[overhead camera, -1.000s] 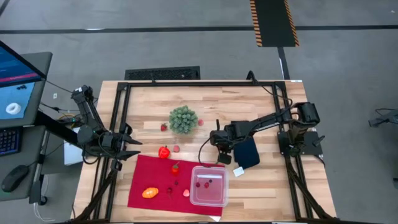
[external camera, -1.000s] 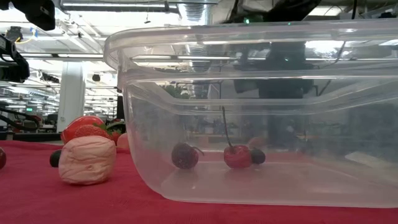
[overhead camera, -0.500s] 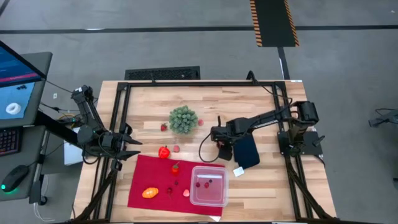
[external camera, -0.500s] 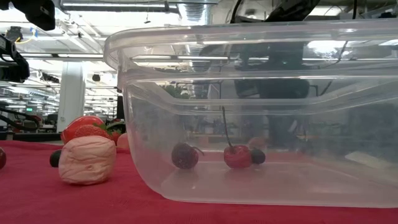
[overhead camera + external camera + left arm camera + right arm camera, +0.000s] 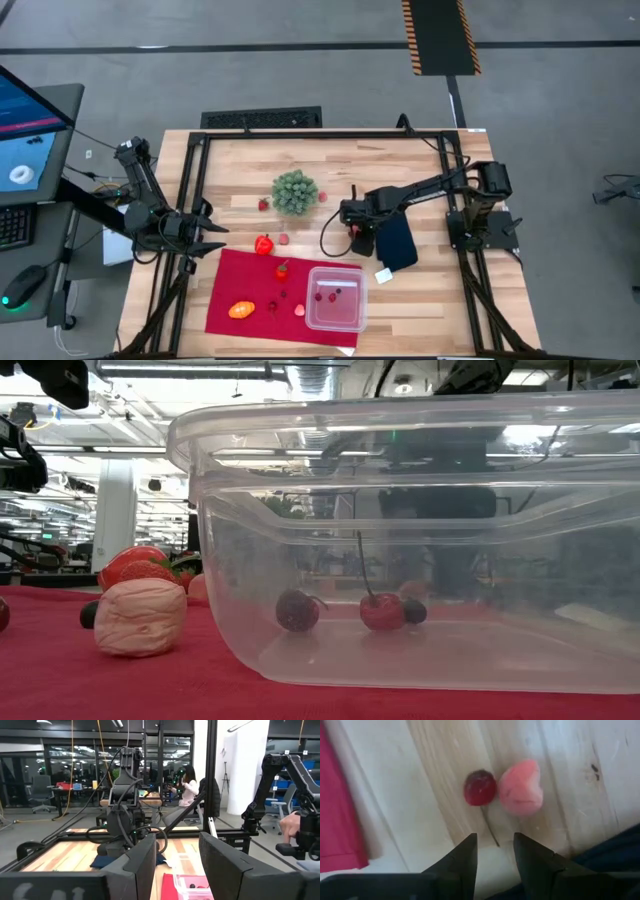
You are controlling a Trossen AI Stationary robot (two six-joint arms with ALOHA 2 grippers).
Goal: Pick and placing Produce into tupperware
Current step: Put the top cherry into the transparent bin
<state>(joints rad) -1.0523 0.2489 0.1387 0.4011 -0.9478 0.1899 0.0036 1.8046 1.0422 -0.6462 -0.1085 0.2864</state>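
Right gripper (image 5: 493, 851) nearer cherry (image 5: 480, 787).

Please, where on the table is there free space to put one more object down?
The bare wood of the table behind the green bushy ball is free, also the strip between it and the right gripper. Crowded: the red cloth with produce and the tupperware.

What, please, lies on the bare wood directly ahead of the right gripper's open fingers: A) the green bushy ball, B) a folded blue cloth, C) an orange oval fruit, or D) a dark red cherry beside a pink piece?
D: the right wrist view shows a dark red cherry beside a pink piece on the bare wooden table, just beyond the right gripper, whose fingers stand apart.
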